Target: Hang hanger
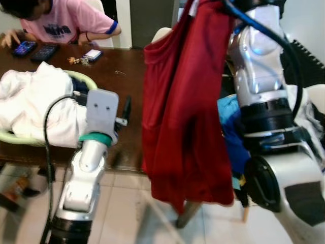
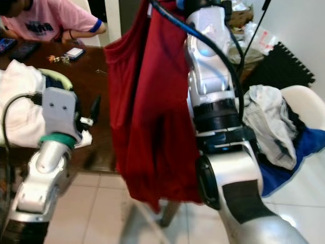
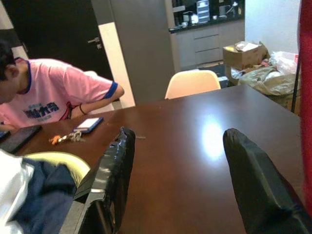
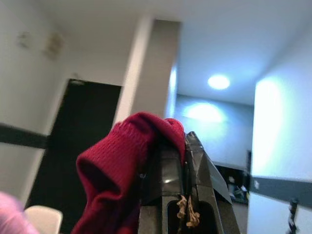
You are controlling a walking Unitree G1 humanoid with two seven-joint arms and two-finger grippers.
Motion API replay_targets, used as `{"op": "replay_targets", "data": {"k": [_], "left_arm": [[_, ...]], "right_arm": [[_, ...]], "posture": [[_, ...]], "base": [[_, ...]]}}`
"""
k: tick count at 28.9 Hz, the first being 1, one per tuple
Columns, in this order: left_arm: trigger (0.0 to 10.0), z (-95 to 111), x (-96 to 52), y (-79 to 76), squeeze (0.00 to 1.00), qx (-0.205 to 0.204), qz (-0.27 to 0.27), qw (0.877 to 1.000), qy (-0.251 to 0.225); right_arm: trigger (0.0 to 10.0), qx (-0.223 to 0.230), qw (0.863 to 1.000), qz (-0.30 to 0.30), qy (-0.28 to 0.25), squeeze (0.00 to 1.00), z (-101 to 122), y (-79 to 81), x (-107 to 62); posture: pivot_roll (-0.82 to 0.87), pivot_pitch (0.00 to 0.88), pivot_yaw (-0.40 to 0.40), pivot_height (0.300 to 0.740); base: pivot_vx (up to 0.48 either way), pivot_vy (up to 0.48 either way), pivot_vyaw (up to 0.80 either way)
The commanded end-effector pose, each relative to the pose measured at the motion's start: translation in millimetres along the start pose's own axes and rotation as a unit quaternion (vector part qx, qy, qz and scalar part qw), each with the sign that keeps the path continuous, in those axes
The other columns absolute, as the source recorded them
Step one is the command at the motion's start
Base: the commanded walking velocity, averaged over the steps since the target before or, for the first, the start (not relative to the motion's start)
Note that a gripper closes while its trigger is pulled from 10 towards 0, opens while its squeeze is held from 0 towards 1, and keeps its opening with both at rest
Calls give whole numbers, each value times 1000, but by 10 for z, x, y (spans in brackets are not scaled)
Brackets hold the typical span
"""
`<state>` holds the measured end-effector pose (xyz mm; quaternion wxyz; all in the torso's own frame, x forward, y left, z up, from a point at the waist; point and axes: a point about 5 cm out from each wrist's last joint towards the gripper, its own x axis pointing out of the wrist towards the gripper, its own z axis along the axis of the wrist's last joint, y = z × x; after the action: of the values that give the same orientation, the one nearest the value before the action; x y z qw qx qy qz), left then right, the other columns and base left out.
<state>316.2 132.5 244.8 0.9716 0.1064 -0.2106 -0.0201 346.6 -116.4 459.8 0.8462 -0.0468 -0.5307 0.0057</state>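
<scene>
Right wrist view shows the right hand (image 4: 183, 151) raised high with fingers closed on the red garment (image 1: 185, 101), presumably gripping its unseen hanger to lift it for hanging, while the left hand (image 3: 185, 185) waits empty and spread over the bench (image 3: 195, 136).

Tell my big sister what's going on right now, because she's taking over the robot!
Right gripper: raised high, fingers shut on the red shirt, which hangs down in front of the robot.
Left gripper: open, holding nothing, over the edge of the brown table.
Nearby: laundry basket of clothes on the table, more clothes on the chair to the right, a person seated at the table's far side.
Done: shirt lifted.
Left: I can't make out a hanger or a rail; find them, then hang it up.
</scene>
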Motion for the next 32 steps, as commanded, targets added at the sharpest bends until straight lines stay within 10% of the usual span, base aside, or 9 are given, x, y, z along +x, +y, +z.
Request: {"op": "replay_targets", "data": {"k": [1,19,26,32], "left_arm": [[10000,-60,-23,25,0,5,1,1000,15],[10000,-206,-201,-181,0,-66,-100,990,79],[10000,-188,-263,-209,0,-73,-117,987,86],[10000,-149,-374,-211,0,-87,-120,985,94]], "right_arm": [[10000,-8,1000,-2,-14,0,47,9,42],[10000,-67,994,51,73,0,-397,172,-144],[10000,32,989,92,111,0,-516,455,-218],[10000,-52,921,217,320,0,-1179,885,-1005]], "posture": [[16,81,1,740],[26,99,9,740],[42,125,-6,740],[78,163,-46,740]], "base": [[398,0,0],[66,0,0],[0,0,0],[0,0,0]]}}
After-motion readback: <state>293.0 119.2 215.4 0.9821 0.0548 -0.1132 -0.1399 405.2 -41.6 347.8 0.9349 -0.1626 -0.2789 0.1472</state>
